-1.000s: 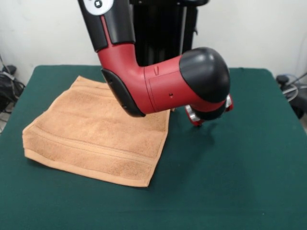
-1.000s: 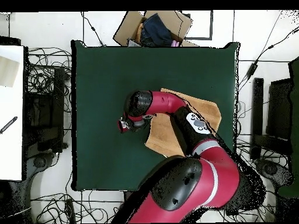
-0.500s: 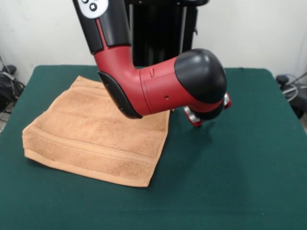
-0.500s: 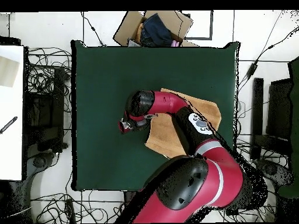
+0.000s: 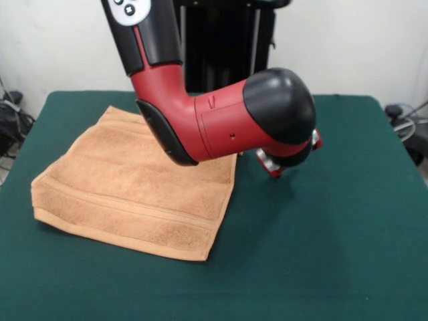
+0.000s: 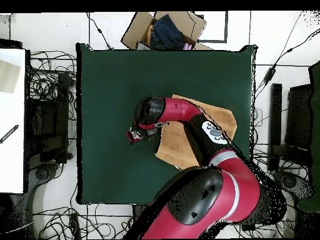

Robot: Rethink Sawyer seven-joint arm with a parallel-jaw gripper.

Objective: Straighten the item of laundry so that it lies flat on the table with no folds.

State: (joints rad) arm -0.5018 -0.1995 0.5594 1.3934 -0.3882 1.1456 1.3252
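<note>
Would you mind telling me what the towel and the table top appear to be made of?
The hand towel looks like soft terry cloth: orange-tan, with a nubby looped pile and flatter woven bands near one hem. The table top seems covered in matte dark green felt or similar fabric, with no shine, though the weave cannot be made out.

In the front view, the light orange-tan terry hand towel (image 5: pixel 130 187) lies on the left half of the dark green felt surface (image 5: pixel 321 254), spread out nearly flat. My red and black arm (image 5: pixel 221 120) reaches across above its far right corner. My hand (image 5: pixel 271 162) hangs just beside the towel's right edge, over bare surface. Overhead, an open cardboard box (image 6: pixel 164 29) sits beyond the surface's edge opposite my base.
</note>
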